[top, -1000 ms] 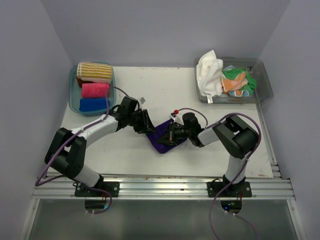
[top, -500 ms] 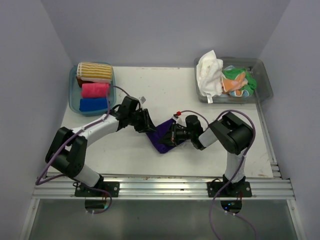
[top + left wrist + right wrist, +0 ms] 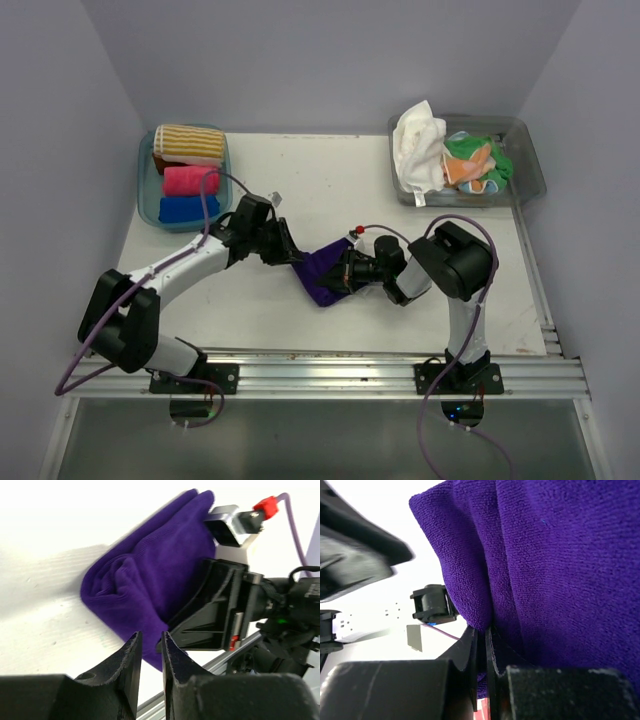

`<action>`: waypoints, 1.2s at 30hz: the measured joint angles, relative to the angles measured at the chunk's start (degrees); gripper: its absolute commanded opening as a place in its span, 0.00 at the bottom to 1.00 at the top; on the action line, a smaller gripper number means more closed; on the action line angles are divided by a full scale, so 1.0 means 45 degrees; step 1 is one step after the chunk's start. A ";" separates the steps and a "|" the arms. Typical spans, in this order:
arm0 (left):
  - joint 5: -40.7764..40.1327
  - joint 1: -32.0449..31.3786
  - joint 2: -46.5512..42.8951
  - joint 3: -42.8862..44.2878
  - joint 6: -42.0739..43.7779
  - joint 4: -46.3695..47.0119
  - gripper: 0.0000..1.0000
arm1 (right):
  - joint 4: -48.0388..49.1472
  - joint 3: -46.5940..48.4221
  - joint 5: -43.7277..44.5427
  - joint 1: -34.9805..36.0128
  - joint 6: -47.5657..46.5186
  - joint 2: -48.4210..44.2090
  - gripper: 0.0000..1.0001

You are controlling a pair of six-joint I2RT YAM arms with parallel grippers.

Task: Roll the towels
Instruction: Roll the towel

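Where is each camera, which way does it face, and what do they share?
Top: above and behind, facing down at the table; left arm and right arm show.
Left wrist: on the left arm, facing the purple towel and right gripper; left gripper at bottom.
Right wrist: close against the purple towel; right gripper pinches it.
Shared: all see the purple towel.

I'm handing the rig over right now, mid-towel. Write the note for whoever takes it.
Left gripper: slightly open, empty, beside the purple towel.
Right gripper: shut on the purple towel, which lies loosely folded, not rolled.
Done: striped towel, pink towel, blue towel rolled in the left tub.
To do: the purple one, then white towel, green towel, orange towel heaped in the right tub.
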 measured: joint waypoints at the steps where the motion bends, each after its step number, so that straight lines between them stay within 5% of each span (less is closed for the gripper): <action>1: -0.0073 0.0000 0.0000 -0.0083 -0.0005 -0.0058 0.25 | 0.0063 -0.0005 0.0005 0.0000 0.0015 0.0000 0.00; 8: -0.0136 0.0000 0.0214 -0.0287 -0.0092 -0.0039 0.26 | 0.0175 -0.0044 0.0015 -0.0010 0.0131 0.0000 0.00; 11: -0.0160 0.0000 0.0423 -0.0296 -0.0136 -0.0092 0.44 | 0.0189 -0.0049 0.0029 -0.0010 0.0189 0.0000 0.00; 18: -0.0515 0.0005 -0.0311 -0.1661 -0.1030 0.0340 0.68 | 0.0622 -0.0083 0.0029 -0.0010 0.0384 0.0160 0.00; 36: -0.0306 0.0019 0.0826 -0.2618 -0.2341 0.3099 0.66 | 0.1579 -0.0107 0.0053 -0.0092 0.0908 0.0554 0.00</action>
